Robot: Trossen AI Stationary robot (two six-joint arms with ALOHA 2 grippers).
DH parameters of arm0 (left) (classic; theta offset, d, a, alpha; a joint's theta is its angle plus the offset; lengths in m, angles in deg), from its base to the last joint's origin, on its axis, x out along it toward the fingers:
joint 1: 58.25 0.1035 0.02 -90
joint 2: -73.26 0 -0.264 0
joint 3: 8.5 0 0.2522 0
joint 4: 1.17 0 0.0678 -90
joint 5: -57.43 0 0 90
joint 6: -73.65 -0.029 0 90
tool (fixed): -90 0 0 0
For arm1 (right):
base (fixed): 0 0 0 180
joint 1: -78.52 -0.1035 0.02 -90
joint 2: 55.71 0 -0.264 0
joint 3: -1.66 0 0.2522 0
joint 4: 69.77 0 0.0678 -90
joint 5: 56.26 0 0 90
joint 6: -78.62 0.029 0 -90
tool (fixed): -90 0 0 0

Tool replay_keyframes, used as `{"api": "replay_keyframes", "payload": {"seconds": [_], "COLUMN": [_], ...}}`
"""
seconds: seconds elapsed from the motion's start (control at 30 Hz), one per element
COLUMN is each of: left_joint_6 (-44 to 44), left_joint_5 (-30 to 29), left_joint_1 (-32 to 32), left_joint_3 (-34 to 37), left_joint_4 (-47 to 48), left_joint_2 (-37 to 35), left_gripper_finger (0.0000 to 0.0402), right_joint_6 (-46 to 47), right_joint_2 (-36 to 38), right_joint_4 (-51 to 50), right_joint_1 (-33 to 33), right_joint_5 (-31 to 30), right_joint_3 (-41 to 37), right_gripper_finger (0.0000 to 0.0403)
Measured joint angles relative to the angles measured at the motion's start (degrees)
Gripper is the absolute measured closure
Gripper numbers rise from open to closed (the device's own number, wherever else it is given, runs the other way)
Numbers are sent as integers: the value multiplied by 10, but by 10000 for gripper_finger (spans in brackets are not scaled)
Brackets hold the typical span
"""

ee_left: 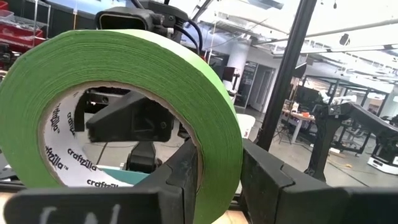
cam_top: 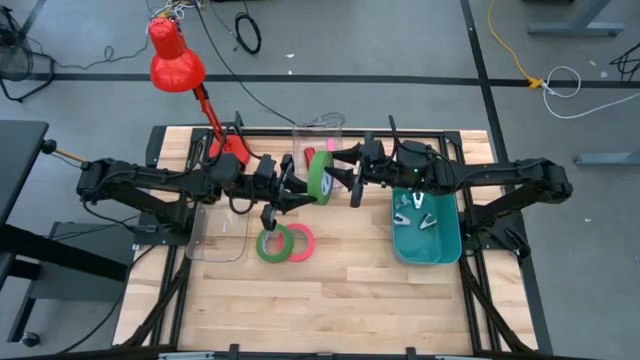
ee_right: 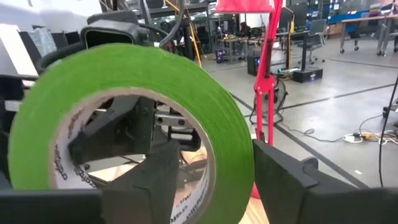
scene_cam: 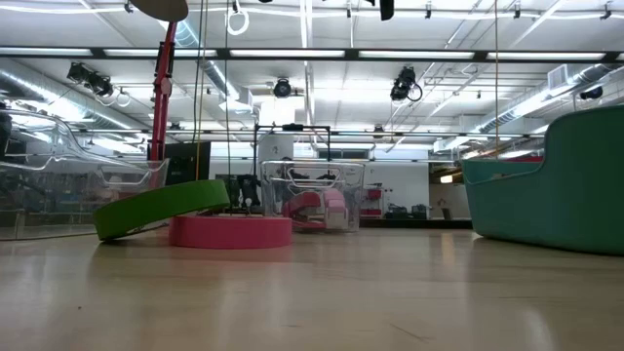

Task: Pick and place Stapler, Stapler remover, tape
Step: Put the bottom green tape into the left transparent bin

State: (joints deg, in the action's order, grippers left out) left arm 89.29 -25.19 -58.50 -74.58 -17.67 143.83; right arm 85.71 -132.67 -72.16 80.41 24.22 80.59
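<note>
My overhead camera straight down on the table (cam_top: 330,290), my low camera level across it, both my wrist cameras close on one green tape roll (ee_left: 124,106).

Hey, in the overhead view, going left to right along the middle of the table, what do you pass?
Clear bin → left gripper → green tape roll, held upright off the table between both grippers → right gripper → teal bin.

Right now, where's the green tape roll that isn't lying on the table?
In the high view, the raised green tape roll hangs mid-table between the left gripper and right gripper, above the two flat rolls.
</note>
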Motion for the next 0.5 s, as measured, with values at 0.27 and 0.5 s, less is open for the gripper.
{"api": "replay_keyframes", "payload": {"seconds": [0.27,0.5], "left_joint_6": [0,1], "left_joint_5": [0,30], "left_joint_1": [0,1], "left_joint_3": [0,0], "left_joint_4": [2,6], "left_joint_2": [-1,-3], "left_gripper_finger": [298,298], "right_joint_6": [-2,13], "right_joint_2": [29,73], "right_joint_4": [1,0], "right_joint_1": [0,-8], "right_joint_5": [0,1], "right_joint_3": [0,0], "right_gripper_finger": [194,206]}}
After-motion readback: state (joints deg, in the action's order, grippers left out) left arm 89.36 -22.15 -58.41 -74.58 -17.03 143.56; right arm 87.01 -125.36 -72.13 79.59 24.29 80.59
